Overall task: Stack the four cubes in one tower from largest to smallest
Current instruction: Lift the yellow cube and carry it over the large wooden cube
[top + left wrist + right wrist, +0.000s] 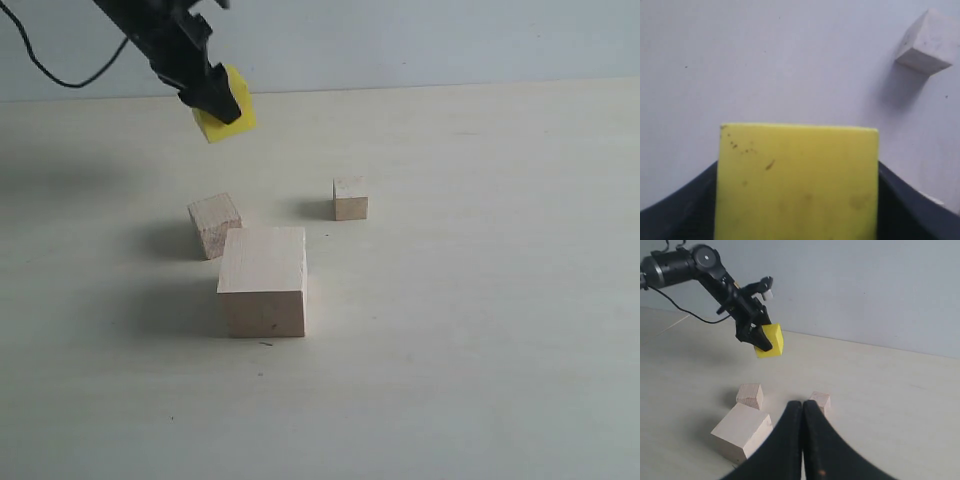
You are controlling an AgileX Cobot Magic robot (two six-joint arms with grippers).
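Left pincer (220, 106) pinching yellow cube (236, 120), aloft | right pincer (802, 409) pressed together, empty | large wood cube (263, 280) lower, on tabletop (480, 300)

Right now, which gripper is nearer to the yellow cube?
Left. The left gripper holds the yellow cube in the air, with its jaws shut on it. The right gripper is shut on nothing, well apart from the cube and out of the exterior view.

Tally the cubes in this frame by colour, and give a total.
Bare wood: 3 (large cube, smaller cube, smallest cube)
Yellow: 1 (yellow cube)
Total: 4
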